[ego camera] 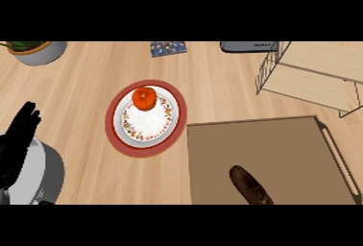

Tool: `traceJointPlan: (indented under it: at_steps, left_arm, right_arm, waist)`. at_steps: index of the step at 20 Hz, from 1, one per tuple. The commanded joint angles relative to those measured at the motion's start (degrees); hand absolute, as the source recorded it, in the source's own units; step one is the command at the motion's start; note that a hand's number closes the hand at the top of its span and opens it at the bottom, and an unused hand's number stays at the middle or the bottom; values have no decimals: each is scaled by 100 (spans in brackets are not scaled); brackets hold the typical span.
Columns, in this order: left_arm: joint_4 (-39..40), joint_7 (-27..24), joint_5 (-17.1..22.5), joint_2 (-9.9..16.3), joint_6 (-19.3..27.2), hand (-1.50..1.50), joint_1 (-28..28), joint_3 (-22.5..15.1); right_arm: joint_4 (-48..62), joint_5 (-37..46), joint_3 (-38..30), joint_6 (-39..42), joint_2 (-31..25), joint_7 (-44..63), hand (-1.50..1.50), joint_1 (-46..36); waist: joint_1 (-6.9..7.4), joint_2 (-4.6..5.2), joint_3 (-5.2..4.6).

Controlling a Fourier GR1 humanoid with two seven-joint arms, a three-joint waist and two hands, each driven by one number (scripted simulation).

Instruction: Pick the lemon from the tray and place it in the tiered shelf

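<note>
Brown and bare but for a dark oblong thing, the tray is showing us no lemon. Our left hand is resting with straight fingers; our right is unseen. Farther off, the tiered shelf is waiting unfilled, so we are judging everything undone.

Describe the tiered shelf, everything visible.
The shelf stands at the counter's upper right, partly cut off by the view's edge. Two pale wooden boards, stepped one above the other, sit in a thin grey wire frame. Both boards look bare. It stands just beyond the brown tray; whether they touch is unclear.
</note>
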Motion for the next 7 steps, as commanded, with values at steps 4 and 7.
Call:
traceJointPlan:
  at_steps: [4, 7]
  left_arm:
    - [290, 138, -97, -240, 79, 0, 402, -111]
    - [288, 245, 99, -34, -91, 0, 322, 116]
  right_arm:
    - [903, -389, -1286, 1512, -1290, -321, -150, 1055]
    - [1503, -335, -1819, 2080, -1759, -706, -150, 1490]
  waist:
    - [-160, 33, -43]
    - [-236, 24, -35]
